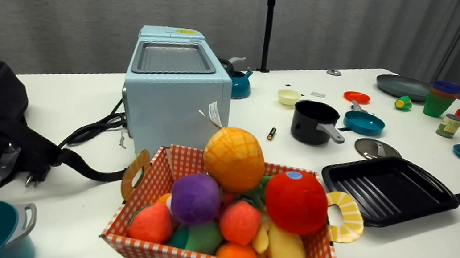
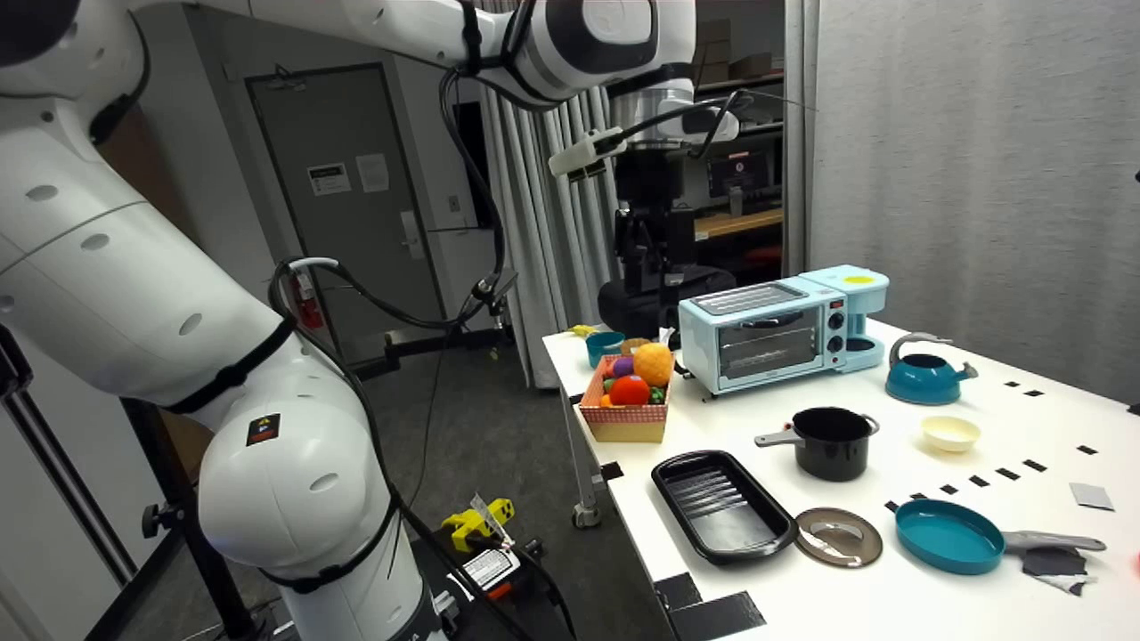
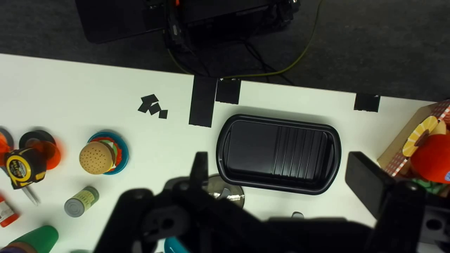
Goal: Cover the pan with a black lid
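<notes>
The pan is a small deep black pot with a grey handle, standing uncovered on the white table in both exterior views [image 1: 313, 122] [image 2: 832, 450]. In the wrist view only its handle tip [image 3: 297, 214] shows; the gripper hides the rest. The lid, round, dark and see-through with a grey grip, lies flat between the grill tray and a teal pan in both exterior views [image 1: 367, 147] [image 2: 833, 537]. The left finger partly covers the lid [image 3: 230, 192] in the wrist view. My gripper [image 3: 279, 167] is open and empty, high above the table in an exterior view [image 2: 648, 267].
A black ribbed grill tray [image 2: 726, 512] lies beside the lid. A fruit basket [image 2: 625, 427] and a light blue toaster oven [image 2: 766, 334] stand beyond the pot. A teal pan [image 2: 948, 536], a pale bowl [image 2: 950, 434] and a teal kettle [image 2: 926, 378] are nearby.
</notes>
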{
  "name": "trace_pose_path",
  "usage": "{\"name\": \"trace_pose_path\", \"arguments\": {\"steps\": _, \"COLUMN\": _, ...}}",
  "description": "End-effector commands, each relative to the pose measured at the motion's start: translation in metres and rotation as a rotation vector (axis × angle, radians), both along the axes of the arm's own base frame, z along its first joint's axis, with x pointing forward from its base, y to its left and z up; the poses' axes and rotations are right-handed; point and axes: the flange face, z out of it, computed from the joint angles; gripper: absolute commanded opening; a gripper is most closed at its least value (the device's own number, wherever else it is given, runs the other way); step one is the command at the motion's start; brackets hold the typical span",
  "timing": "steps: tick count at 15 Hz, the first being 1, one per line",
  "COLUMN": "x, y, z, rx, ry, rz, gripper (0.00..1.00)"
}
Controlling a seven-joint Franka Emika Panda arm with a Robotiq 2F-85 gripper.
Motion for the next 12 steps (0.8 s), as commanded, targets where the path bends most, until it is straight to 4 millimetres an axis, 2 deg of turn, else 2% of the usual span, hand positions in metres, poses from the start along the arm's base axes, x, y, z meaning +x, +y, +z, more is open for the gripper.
{"name": "trace_pose_path", "arguments": {"steps": 1, "x": 0.0001, "y": -0.0001, "z": 0.0005, "rx": 0.0, "ry": 0.001, "rz": 0.0, "gripper": 1.0}}
{"name": "trace_pose_path", "arguments": {"steps": 11, "x": 0.0001, "y": -0.0001, "z": 0.0006, "rx": 0.0, "ry": 0.001, "rz": 0.0, "gripper": 1.0}}
{"name": "trace_pose_path", "arguments": {"steps": 12, "x": 0.0055, "y": 0.0027, "z": -0.0043, "rx": -0.004, "ry": 0.002, "rz": -0.001, "gripper": 1.0}}
